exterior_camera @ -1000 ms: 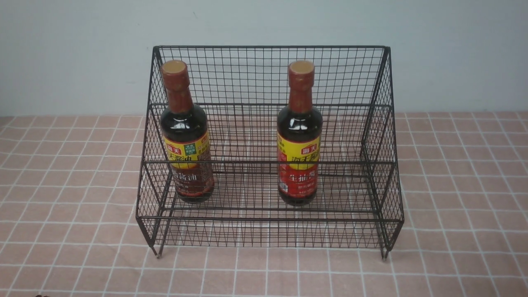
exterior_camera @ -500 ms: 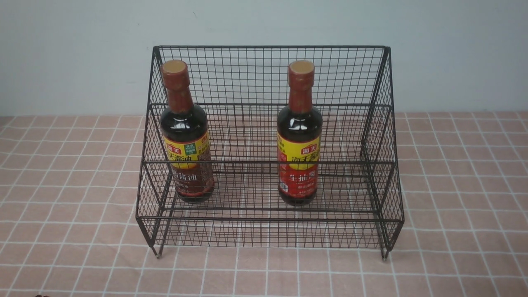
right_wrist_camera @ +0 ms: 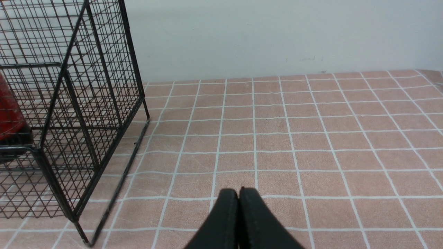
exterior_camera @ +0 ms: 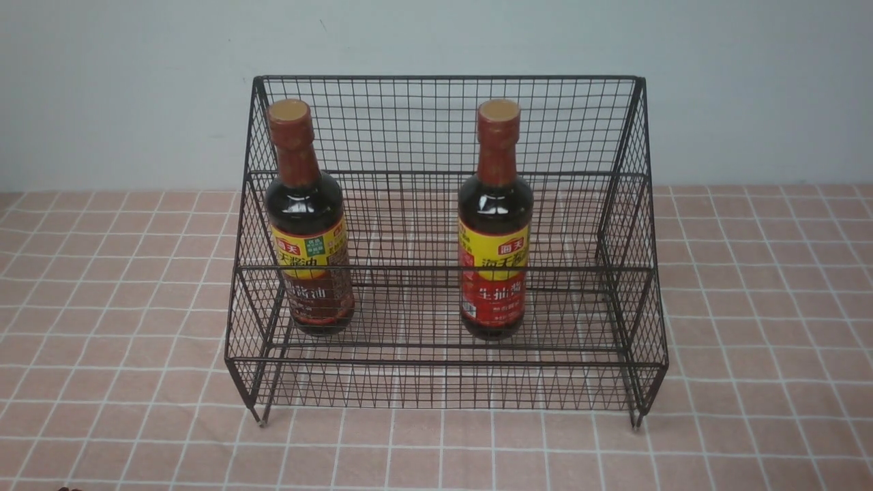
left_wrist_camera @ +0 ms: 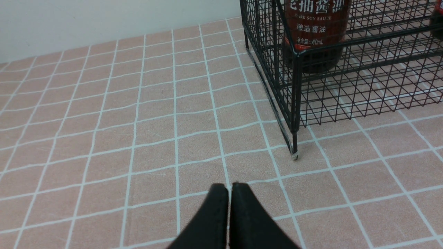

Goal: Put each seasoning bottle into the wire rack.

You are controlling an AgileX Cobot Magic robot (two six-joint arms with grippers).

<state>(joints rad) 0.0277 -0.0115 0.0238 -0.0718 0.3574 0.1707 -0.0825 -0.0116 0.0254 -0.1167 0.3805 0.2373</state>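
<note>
1. The tablecloth (exterior_camera: 102,307), pink with white checks, carries everything, and the wire rack (exterior_camera: 443,129) stands in the middle of it on its short feet. Its tall back is to the wall and its low front faces me, so the open side is the one I can reach over.

2. Both bottles are upright on the rack's lower shelf, well apart. The brown-label bottle (exterior_camera: 308,225) is near the left side wall; the red-label bottle (exterior_camera: 494,232) is right of centre. They are behind the front rail, which should stop them sliding out. I judge the job done, with nothing left on the cloth to fetch.

3. My left gripper (left_wrist_camera: 230,188) hangs over bare cloth, clear of the rack's front left foot, fingers pressed together and pinching nothing.

4. My right gripper (right_wrist_camera: 238,193) is over bare cloth outside the rack's right wall, fingers likewise pressed together and empty. Parked out here, neither can knock the wire or a bottle.
</note>
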